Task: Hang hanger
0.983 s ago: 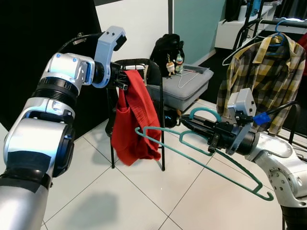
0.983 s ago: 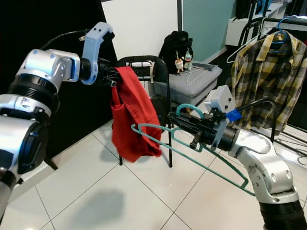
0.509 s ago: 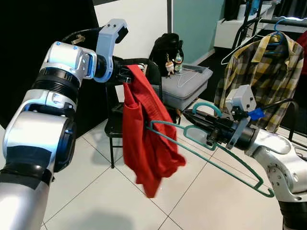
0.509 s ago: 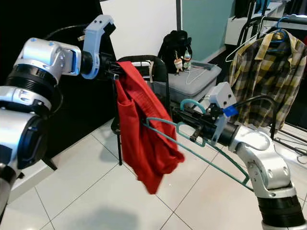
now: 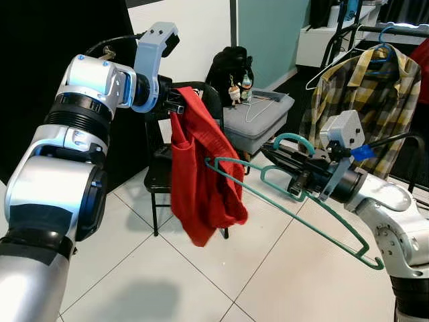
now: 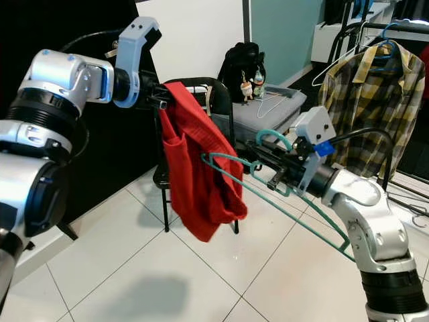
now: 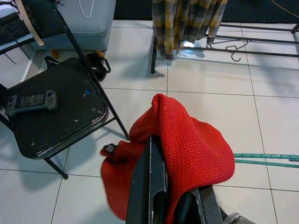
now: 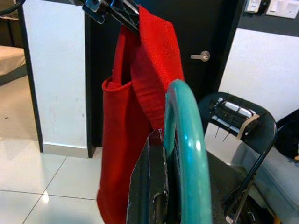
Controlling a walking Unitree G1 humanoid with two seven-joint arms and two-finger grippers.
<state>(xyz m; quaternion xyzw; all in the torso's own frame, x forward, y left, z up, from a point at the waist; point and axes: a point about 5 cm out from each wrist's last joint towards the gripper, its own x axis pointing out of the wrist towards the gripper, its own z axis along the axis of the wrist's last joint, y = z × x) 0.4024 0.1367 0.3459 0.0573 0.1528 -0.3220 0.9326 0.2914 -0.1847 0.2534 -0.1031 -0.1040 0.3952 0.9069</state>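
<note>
My left gripper [image 5: 175, 104] is shut on the top edge of a red knit garment [image 5: 198, 181], which hangs free in front of a black folding chair [image 5: 157, 171]. My right gripper [image 5: 276, 159] is shut on the neck of a teal hanger [image 5: 295, 215], just below its hook [image 8: 184, 140]. The hanger's far tip pokes into the red garment's folds at mid-height. In the left wrist view the garment [image 7: 196, 144] drapes over my black fingers [image 7: 149, 186], with the teal hanger bar [image 7: 266, 158] beside it.
A game controller [image 7: 30, 100] lies on the chair seat. Behind the chair stand a grey ottoman and a black bag [image 5: 228, 67]. A plaid shirt [image 5: 362, 94] hangs on a clothes rack [image 5: 402, 30] at the right. White tiled floor lies below.
The left gripper kept hold of the red garment. The hanger's tip went into the garment, and the cloth swung out and has settled back.
</note>
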